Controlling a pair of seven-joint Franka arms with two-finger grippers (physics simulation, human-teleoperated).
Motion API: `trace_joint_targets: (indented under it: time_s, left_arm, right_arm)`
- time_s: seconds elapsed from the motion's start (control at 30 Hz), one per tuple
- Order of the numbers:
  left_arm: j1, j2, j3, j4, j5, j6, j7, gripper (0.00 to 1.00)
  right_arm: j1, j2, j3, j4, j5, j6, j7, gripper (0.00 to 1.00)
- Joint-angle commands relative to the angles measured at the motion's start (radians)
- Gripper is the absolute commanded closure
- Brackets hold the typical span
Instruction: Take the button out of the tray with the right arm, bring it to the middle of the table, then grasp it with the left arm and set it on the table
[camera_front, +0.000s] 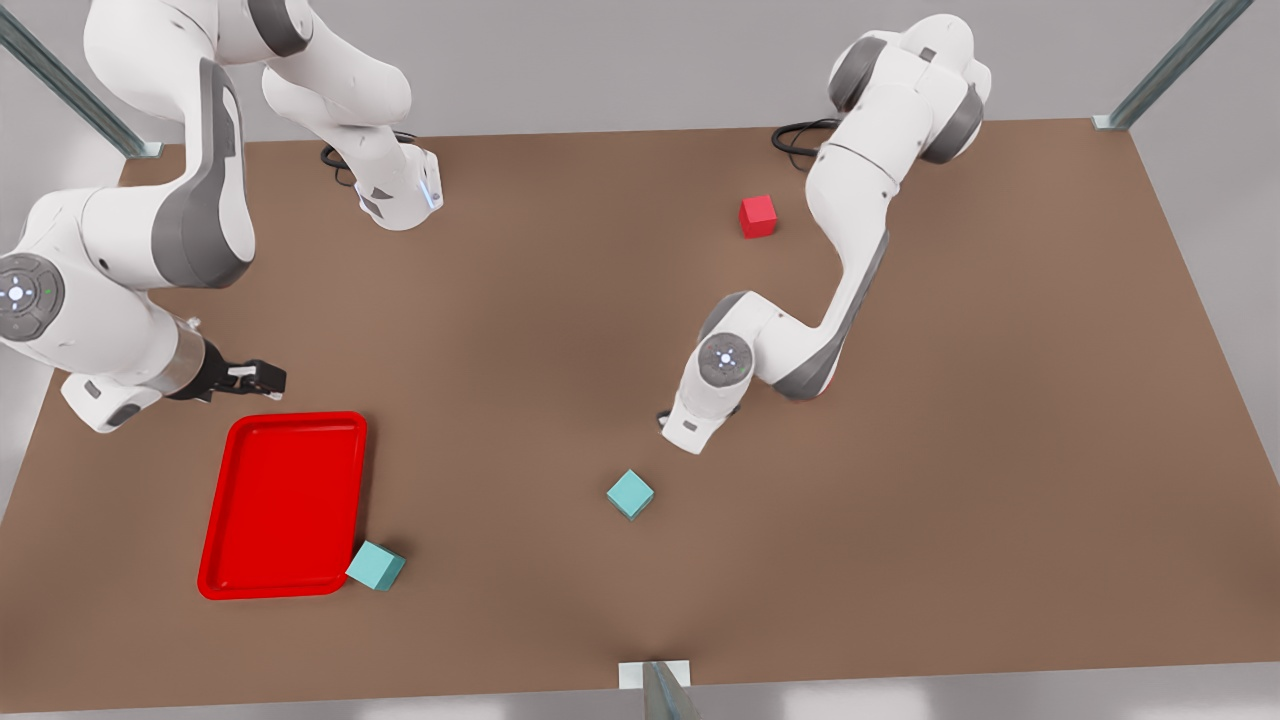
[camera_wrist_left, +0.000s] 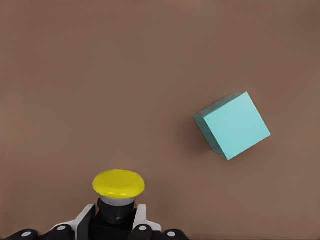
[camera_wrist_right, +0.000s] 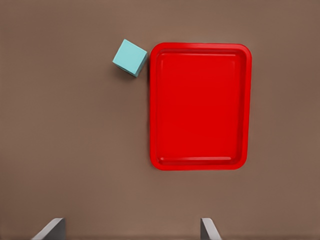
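Left gripper (camera_wrist_left: 116, 231) jaws pinch the tiny yellow-capped, dark-bodied button (camera_wrist_left: 118, 184) above the brown worktop (camera_front: 1000, 420); right gripper (camera_front: 262, 377) jaws spread beside the shallow red tray (camera_front: 284, 505)

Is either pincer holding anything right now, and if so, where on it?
The left pincer holds the button by its dark body, below the yellow cap, over the table near a teal cube. The right pincer is open, holding nothing, above the tray.
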Motion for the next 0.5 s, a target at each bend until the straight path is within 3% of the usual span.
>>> trace_joint_targets:
  time_s: [0.0, 0.13, 0.23, 0.33, 0.47]
  left_arm:
    - [0.038, -0.024, -0.002, 0.001, -0.009, -0.076, -0.135, 0.49]
    - [0.031, -0.023, 0.011, 0.067, 0.008, 0.073, -0.657, 0.49]
    - [-0.002, -0.015, 0.018, 0.064, 0.301, 0.085, -0.967, 0.50]
    - [-0.143, 0.025, 0.172, 0.060, 0.404, 0.084, -1.076, 0.50]
    - [-0.200, 0.072, 0.291, 0.064, 0.406, 0.098, -1.235, 0.50]
  right_arm:
    - [0.000, 0.000, -0.001, 0.001, 0.001, 0.001, 0.004, 0.00]
    - [0.003, 0.001, -0.002, -0.001, 0.001, 0.026, 0.004, 0.00]
    - [0.000, 0.001, -0.001, -0.004, 0.009, 0.031, 0.004, 0.00]
    - [0.000, 0.001, -0.001, -0.009, 0.011, 0.029, 0.004, 0.00]
    - [-0.003, 0.012, -0.001, -0.004, 0.008, 0.037, 0.004, 0.00]
